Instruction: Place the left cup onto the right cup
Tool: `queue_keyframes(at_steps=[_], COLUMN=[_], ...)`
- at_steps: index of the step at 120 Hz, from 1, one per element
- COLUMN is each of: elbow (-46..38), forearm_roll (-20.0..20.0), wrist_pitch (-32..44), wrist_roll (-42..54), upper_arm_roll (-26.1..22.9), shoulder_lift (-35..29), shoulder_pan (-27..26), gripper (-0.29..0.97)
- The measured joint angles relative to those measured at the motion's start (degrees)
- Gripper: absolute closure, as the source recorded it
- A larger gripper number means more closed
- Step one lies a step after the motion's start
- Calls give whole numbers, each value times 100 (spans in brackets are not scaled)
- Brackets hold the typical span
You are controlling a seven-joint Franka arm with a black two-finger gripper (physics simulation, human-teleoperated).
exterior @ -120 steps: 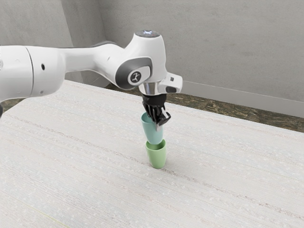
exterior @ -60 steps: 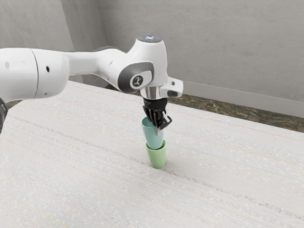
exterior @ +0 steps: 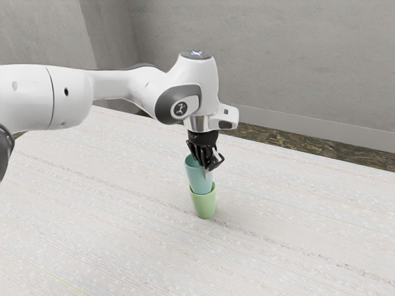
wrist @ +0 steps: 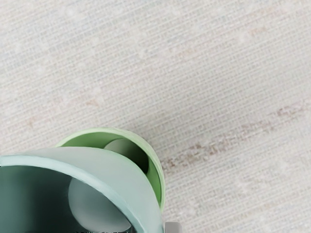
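Note:
A teal cup (exterior: 199, 177) stands slightly tilted with its base down inside a light green cup (exterior: 203, 202) on the table. My gripper (exterior: 207, 163) comes down from above and is shut on the teal cup's rim, one finger inside and one outside. From the wrist view, the teal cup (wrist: 104, 172) is large right under my hand, with the green cup's rim (wrist: 92, 137) showing just beyond it and around its lower part.
The pale woven-textured table (exterior: 296, 234) stretches out on all sides of the two cups. A grey wall and a dark floor strip (exterior: 321, 145) lie behind the table's far edge.
My hand has shifted a little toward the exterior view's right and lowered slightly, so the teal cup sits deeper in the green cup.

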Motion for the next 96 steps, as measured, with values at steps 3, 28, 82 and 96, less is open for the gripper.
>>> queue_keyframes(at_steps=[3,28,82,96], elbow=[0,1,5,7], forearm_roll=[5,-5,-11,-11], wrist_pitch=[2,7,4,3], wrist_roll=[-3,2,32,36], upper_arm_roll=[0,1,1,1], shoulder_lift=[4,37,37,30], shoulder_pan=[0,-1,0,-1], gripper=[78,51,6,4])
